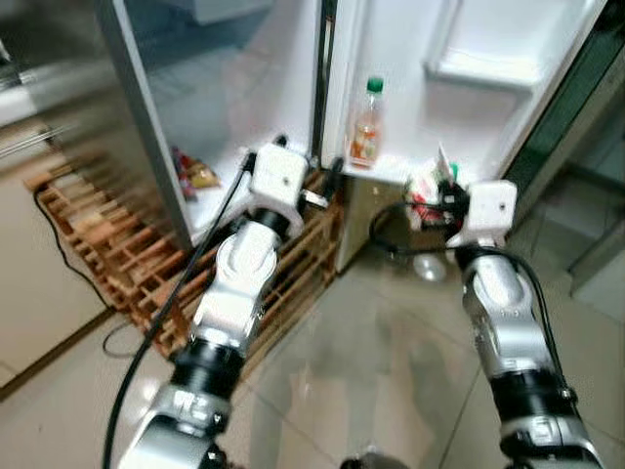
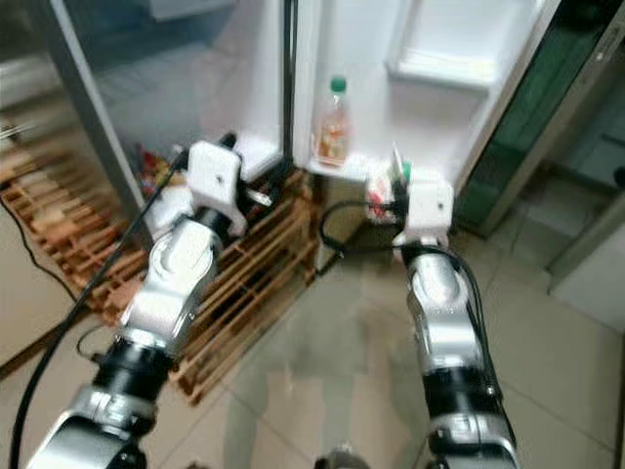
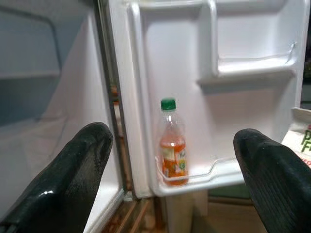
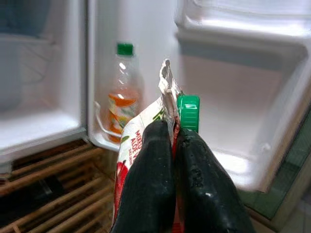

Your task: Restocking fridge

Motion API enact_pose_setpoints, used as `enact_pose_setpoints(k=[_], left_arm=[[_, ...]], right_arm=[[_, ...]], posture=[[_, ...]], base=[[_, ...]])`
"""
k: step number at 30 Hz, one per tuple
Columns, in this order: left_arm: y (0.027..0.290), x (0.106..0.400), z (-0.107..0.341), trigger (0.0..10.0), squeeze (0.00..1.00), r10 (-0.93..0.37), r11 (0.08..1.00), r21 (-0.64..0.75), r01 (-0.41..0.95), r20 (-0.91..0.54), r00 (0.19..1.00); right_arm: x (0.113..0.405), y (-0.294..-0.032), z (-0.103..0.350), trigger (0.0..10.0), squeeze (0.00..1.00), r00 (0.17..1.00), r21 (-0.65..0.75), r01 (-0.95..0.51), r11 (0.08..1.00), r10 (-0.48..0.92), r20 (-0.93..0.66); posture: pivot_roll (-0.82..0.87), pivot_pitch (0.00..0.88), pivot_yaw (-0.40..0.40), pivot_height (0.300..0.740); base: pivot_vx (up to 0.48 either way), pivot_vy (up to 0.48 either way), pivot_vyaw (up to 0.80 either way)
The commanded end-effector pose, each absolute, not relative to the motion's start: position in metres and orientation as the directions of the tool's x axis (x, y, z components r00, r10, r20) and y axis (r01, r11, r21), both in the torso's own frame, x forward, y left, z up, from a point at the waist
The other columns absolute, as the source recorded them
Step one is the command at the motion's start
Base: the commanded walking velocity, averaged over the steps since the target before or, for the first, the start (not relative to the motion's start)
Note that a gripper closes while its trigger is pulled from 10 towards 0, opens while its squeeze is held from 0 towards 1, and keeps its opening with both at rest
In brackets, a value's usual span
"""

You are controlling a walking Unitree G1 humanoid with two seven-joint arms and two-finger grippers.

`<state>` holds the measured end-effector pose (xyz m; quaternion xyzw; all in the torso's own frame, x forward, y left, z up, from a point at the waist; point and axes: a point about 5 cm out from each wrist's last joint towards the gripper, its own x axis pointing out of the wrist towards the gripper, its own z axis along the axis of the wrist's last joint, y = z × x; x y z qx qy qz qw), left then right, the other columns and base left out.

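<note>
Black right fingers [image 4: 172, 160] pinch pouch [image 4: 141, 136], probably juice.

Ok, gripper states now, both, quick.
Left gripper: open, holding nothing, aimed at the fridge door shelf.
Right gripper: shut on the juice pouch by its top.

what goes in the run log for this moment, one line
right gripper: shut on juice pouch, at door shelf | left gripper: open | bottle: on shelf

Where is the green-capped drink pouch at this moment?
The drink pouch is pinched in the right gripper, held up just in front of the open fridge door's lower shelf, to the right of the orange bottle standing there.
</note>
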<state>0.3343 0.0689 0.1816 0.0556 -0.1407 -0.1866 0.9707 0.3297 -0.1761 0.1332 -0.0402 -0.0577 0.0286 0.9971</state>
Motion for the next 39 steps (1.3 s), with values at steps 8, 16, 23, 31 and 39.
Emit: enact_pose_setpoints(k=[8, 16, 23, 31, 39], left_arm=[[0.084, 0.341, 0.183, 10.0, 0.00, -0.285, 0.958, 0.114, 0.265, 0.238, 0.928], [0.089, 0.344, 0.178, 10.0, 0.00, -0.243, 0.970, 0.066, 0.235, 0.206, 0.948], [0.090, 0.344, 0.175, 10.0, 0.00, -0.229, 0.973, 0.058, 0.222, 0.196, 0.954], [0.089, 0.343, 0.170, 10.0, 0.00, -0.231, 0.971, 0.103, 0.215, 0.175, 0.957], [0.091, 0.340, 0.174, 10.0, 0.00, -0.236, 0.968, 0.128, 0.214, 0.189, 0.953]], right_arm=[[0.333, -0.167, 0.143, 0.0, 0.00, 0.983, -0.123, -0.076, 0.990, 0.095, 0.160], [0.336, -0.165, 0.149, 0.0, 0.00, 0.978, -0.125, -0.078, 0.989, 0.101, 0.183], [0.335, -0.144, 0.175, 0.0, 0.00, 0.937, -0.192, -0.175, 0.966, 0.224, 0.269], [0.337, -0.130, 0.180, 0.0, 0.00, 0.927, -0.131, -0.242, 0.961, 0.270, 0.262], [0.345, -0.126, 0.174, 0.0, 0.00, 0.937, -0.076, -0.262, 0.962, 0.272, 0.218]], posture=[[-0.05, 0.000, -0.014, 0.740], [-0.04, 0.000, -0.012, 0.740], [-0.04, 0.000, -0.014, 0.740], [-0.03, 0.000, -0.027, 0.740], [0.01, 0.000, -0.028, 0.740]], base=[[0.465, 0.000, 0.00], [0.414, 0.137, 0.00], [0.235, 0.249, 0.00], [0.000, 0.000, 0.17], [0.000, -0.333, 0.65]])
